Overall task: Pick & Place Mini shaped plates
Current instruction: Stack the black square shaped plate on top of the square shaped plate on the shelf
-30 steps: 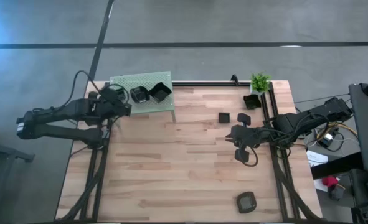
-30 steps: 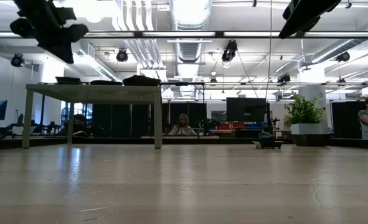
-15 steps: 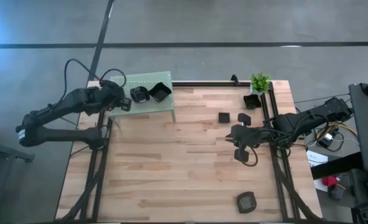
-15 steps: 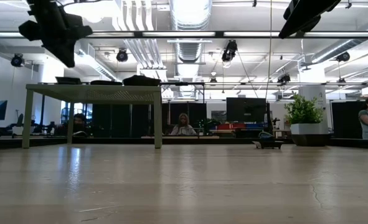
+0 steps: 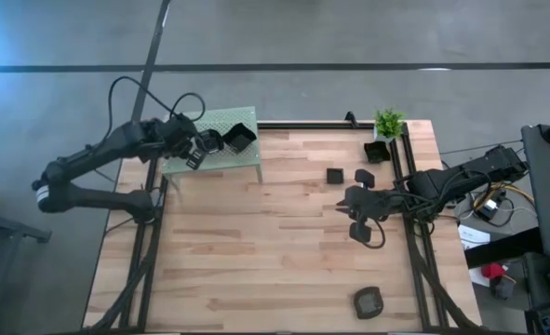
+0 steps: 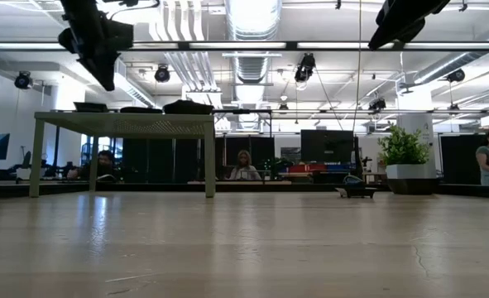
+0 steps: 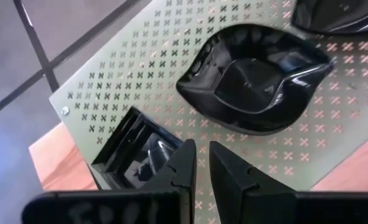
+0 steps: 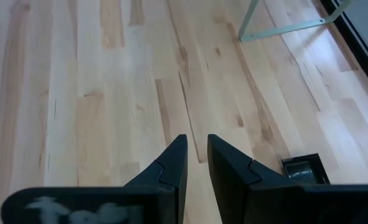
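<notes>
The left gripper [image 7: 199, 163], fingers nearly pressed together and holding nothing, hovers above the green perforated metal platform [image 7: 140, 74], where a glossy black leaf-shaped mini plate [image 7: 255, 78] lies flat beside a small square black dish [image 7: 137, 152]. The leaf plate looks light, rigid and slippery, so its raised rim seems the best hold; its long axis runs between its two pointed ends. The right gripper [image 8: 196, 162], fingers close together and empty, waits over the wooden table [image 8: 78, 93].

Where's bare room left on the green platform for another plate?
Bare along the green platform far edge and near-right corner. Crowded mid-platform: two mini plates side by side, left gripper over the left end. Right gripper waits over wood.
</notes>
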You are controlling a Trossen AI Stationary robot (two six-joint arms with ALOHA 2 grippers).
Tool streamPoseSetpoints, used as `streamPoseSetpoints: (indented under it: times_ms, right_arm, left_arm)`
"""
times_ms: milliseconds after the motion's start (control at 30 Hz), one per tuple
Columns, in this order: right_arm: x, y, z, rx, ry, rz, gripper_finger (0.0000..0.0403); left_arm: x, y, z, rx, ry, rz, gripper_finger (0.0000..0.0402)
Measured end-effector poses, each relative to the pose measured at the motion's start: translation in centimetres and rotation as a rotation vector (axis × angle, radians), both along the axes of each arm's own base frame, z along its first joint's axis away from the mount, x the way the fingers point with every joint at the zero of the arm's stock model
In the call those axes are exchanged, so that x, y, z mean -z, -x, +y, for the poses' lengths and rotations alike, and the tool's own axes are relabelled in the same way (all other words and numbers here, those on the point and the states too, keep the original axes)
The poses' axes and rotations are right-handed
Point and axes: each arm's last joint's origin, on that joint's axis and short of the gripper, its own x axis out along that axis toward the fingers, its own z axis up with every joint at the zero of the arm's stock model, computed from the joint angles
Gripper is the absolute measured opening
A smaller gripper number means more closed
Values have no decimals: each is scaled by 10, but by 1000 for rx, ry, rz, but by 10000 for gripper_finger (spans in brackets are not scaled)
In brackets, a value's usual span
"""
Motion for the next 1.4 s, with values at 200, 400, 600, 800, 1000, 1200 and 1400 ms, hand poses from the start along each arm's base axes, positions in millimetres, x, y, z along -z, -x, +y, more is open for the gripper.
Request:
streamPoseSetpoints:
  times_ms: [200, 400, 600, 800, 1000, 1200, 1400]
  right_arm:
    - [-1, -1, 0, 0, -4, -12, 59]
    - [-1, -1, 0, 0, -5, -15, 59]
    - [-1, -1, 0, 0, -5, -16, 59]
    - [-1, -1, 0, 1, -5, -18, 59]
    - [-2, -2, 0, 7, 0, -26, 59]
    - [-3, -3, 1, 7, -6, -42, 59]
    - [-3, -3, 1, 7, -7, -46, 59]
  left_arm:
    - [-4, -5, 3, 2, 21, 41, 40]
    - [3, -12, 6, -6, 51, 100, 40]
    - [5, -15, 8, 11, 66, 130, 39]
    - [-6, -14, 7, 12, 50, 100, 41]
    - [-12, -12, 6, 13, 50, 101, 76]
    - [-5, -8, 4, 15, 105, 204, 112]
    - [0, -11, 6, 23, 128, 255, 115]
